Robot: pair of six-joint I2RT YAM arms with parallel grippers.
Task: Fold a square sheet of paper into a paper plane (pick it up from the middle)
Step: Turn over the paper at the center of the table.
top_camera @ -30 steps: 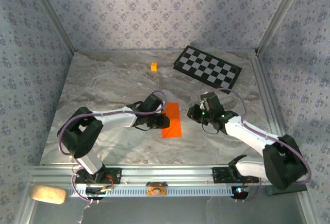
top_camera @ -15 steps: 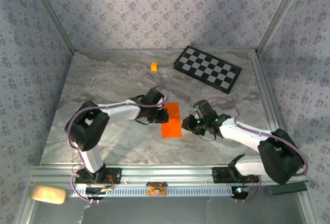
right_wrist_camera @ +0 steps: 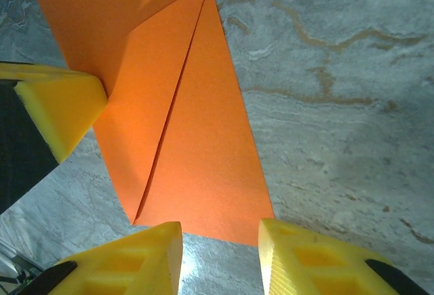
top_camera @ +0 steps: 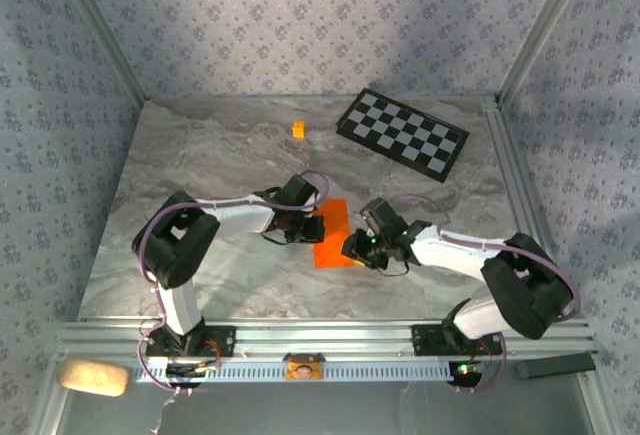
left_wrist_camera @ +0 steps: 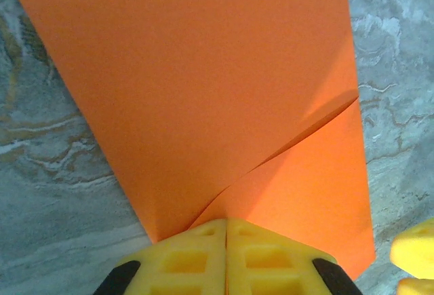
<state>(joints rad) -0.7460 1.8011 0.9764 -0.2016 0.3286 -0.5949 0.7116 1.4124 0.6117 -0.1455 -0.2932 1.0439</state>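
My left fingers are clenched shut, tips on the left edge of the square sheet of paper in the middle of the surface, pinning it I guess. Right fingers are released, straddling its right edge, probably lining up the next crease.

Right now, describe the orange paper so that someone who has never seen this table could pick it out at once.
On the grey marble table, look at the middle, nearer than the checkered board, between the left fingers and the right fingers. The paper lies there, bright orange with folded flaps; the cube farther back is also orange, but tiny and blocky.
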